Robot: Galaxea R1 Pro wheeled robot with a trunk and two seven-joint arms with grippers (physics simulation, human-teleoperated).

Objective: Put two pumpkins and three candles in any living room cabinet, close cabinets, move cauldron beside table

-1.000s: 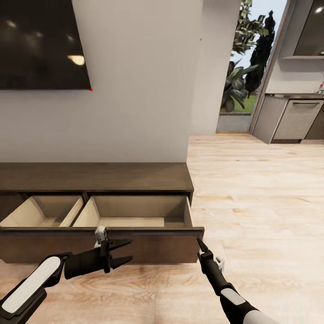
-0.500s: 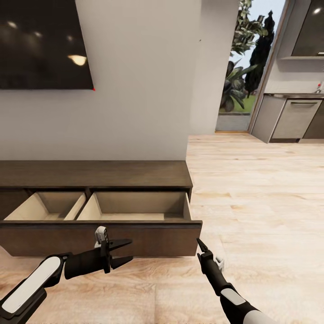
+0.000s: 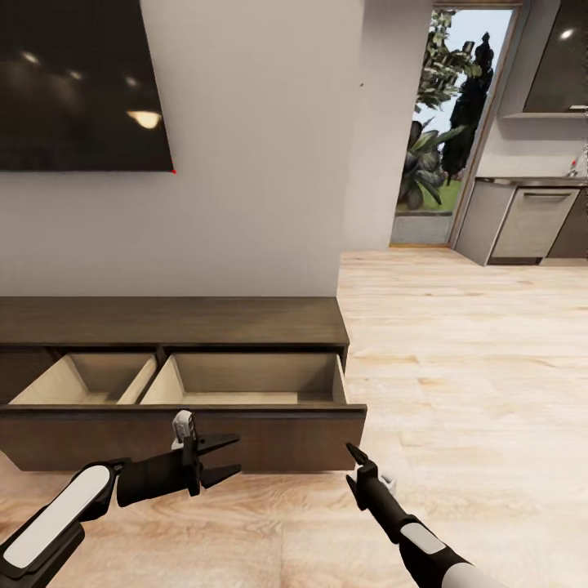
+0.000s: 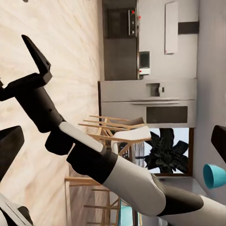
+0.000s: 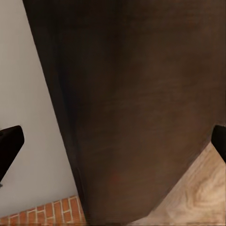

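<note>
- Head view: the cabinet [image 3: 175, 322] is seen low against the grey wall, a long dark-brown unit on the light plank floor [image 3: 474, 392].
- Its wide drawer [image 3: 245, 384] is pulled out, and two pale compartments inside are shown bare, split by a slanted divider.
- The drawer's dark front panel [image 3: 269, 437] is set just ahead of both arms.
- The left tool [image 3: 220, 459] is held released, its two black fingers spread apart and pointed sideways along the panel, just in front of it.
- The right tool [image 3: 353, 465] is raised near the panel's right corner; whether it is clenched or released cannot be told there.
- Right wrist view: dark wood of the cabinet [image 5: 136, 103] is met close up, with black fingertips [image 5: 9, 141] set wide at either edge, so the right tool is read as released, nothing grasped.
- Left wrist view: the right arm [image 4: 94, 155] is caught crossing the frame over the plank floor, with kitchen units [image 4: 150, 94] beyond.
- A dark screen [image 3: 77, 82] is mounted on the wall above the cabinet.
</note>
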